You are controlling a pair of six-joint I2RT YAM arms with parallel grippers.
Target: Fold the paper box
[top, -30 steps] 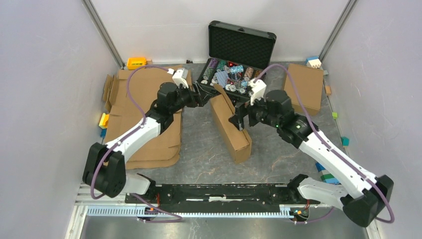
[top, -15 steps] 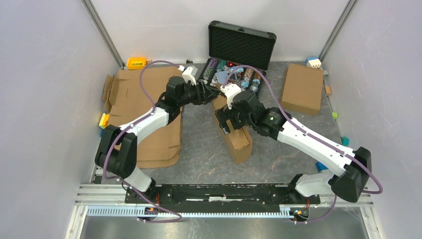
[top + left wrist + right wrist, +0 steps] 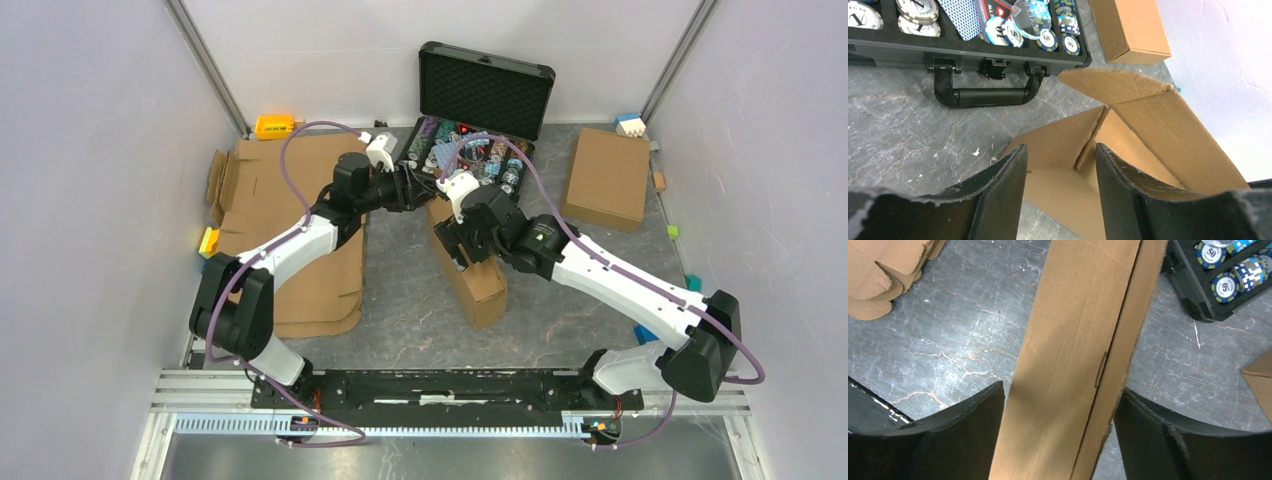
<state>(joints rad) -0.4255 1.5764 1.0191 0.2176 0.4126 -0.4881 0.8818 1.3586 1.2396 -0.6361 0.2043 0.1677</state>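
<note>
The paper box [image 3: 1073,355] stands on the grey surface [image 3: 948,335] between the right jaws. They are spread wide along its two sides, and whether they press it cannot be told. The left jaws are apart, with the box's open flap end just ahead of them.

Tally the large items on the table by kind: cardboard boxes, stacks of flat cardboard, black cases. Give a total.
Cardboard boxes: 2 (the paper box, part-folded, centre; closed box, right)
Stacks of flat cardboard: 1
Black case: 1
Total: 4
</note>
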